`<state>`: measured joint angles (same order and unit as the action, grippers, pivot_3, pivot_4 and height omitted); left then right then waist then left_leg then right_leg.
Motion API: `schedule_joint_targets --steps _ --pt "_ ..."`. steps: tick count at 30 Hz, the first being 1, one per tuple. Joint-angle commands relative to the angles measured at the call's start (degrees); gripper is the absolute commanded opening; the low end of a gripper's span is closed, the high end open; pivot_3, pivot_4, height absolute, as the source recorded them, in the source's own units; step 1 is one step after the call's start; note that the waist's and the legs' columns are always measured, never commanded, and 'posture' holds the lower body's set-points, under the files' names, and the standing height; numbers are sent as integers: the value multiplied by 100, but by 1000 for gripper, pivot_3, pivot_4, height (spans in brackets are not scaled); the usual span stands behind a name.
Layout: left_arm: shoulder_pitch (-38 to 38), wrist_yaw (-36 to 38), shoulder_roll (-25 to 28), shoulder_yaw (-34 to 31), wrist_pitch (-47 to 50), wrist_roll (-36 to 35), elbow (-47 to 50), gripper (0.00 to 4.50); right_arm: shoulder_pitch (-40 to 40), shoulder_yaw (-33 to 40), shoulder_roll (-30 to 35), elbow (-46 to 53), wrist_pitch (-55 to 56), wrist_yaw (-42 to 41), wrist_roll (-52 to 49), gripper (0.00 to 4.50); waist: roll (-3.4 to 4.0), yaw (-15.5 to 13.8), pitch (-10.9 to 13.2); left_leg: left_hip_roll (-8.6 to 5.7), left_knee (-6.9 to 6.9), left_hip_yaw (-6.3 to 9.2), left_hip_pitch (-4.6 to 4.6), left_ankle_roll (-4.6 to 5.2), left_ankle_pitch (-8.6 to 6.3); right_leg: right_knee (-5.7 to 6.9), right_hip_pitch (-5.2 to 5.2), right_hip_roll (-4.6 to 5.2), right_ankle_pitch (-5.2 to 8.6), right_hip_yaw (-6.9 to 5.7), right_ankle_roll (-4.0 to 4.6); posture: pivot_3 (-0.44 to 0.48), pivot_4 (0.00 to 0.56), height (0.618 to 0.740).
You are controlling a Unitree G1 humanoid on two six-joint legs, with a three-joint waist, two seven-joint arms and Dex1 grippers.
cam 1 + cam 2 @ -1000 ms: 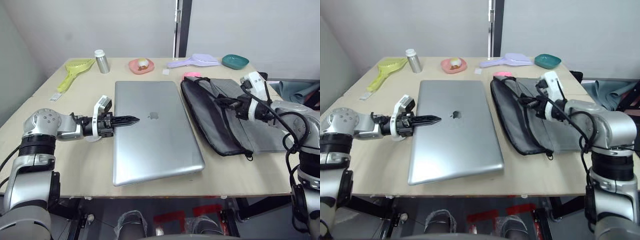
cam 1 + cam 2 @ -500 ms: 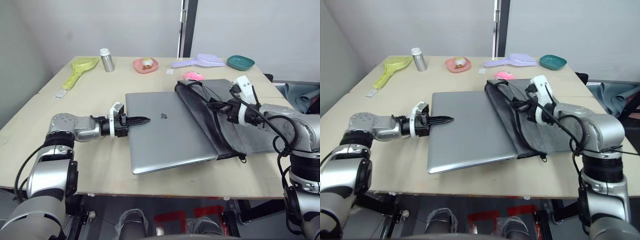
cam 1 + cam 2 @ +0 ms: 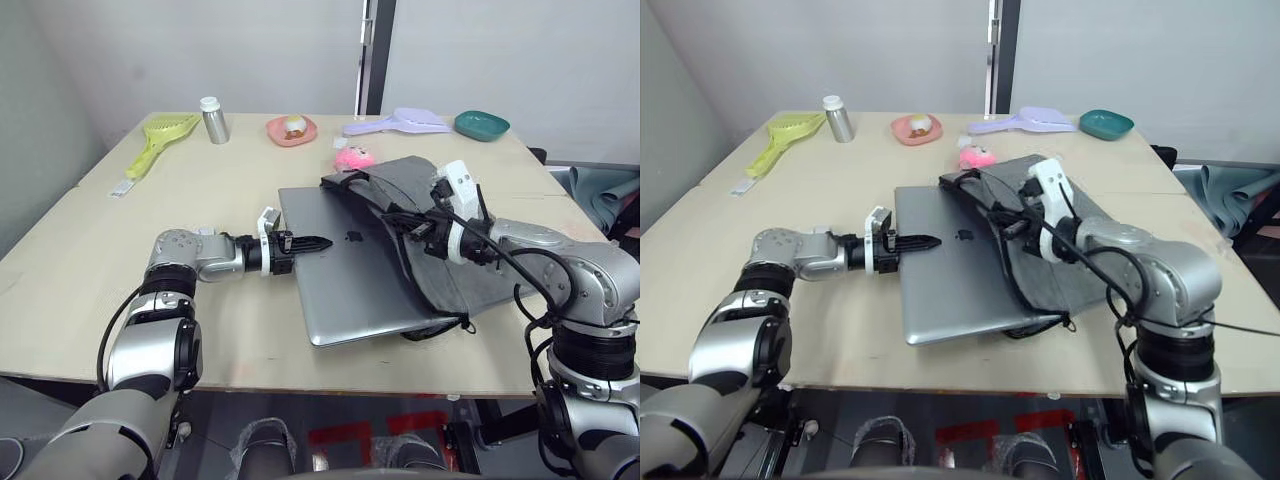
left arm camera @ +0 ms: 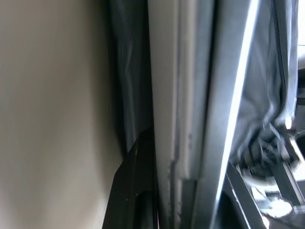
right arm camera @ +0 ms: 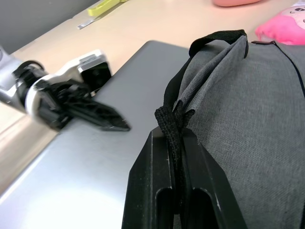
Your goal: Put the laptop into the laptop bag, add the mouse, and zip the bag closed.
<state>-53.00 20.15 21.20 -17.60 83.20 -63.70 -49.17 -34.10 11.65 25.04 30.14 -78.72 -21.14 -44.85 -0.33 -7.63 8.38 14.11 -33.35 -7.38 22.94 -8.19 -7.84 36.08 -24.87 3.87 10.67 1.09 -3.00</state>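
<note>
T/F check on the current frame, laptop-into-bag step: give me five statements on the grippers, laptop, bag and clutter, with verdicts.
1. The left gripper grips the laptop at its edge. True.
2. The right gripper is open and clear of the laptop bag. False: it is shut on the bag's black trim.
3. The laptop is fully inside the bag. False: only its far side sits under the bag's flap; most of the lid is bare.
4. A pink plush toy lies on the table beyond the bag. True.
5. The metal bottle lies tipped over. False: it stands upright near the yellow-green scoop.
</note>
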Motion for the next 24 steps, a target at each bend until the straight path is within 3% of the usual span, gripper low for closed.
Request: schedule_joint_targets --steps 1,8,14,24 --pt "-406 279 -139 -373 -424 101 119 342 28 176 -116 385 -21 107 -271 32 0 -4 0 0 0 0 0 0 0 0 0 0 0 0 0 0 150 740" --pt "-201 -28 -728 -717 -451 152 564 342 140 386 -510 479 -142 502 -521 32 0 -36 0 -3 0 3 7 0 0 -3 -2 3 0 -3 -1 0 150 740" --pt "-68 -552 -1287 -1100 -514 73 837 342 77 656 -1342 376 -317 1140 -805 32 3 -23 2 -3 2 5 8 0 0 -4 -3 4 3 -7 6 0 150 740" --pt "-62 -749 -1652 -1206 -783 218 1140 342 116 547 -1745 395 -493 1506 -1188 32 10 20 6 -4 6 6 9 -3 1 -10 -3 5 -19 -8 -34 0 150 740"
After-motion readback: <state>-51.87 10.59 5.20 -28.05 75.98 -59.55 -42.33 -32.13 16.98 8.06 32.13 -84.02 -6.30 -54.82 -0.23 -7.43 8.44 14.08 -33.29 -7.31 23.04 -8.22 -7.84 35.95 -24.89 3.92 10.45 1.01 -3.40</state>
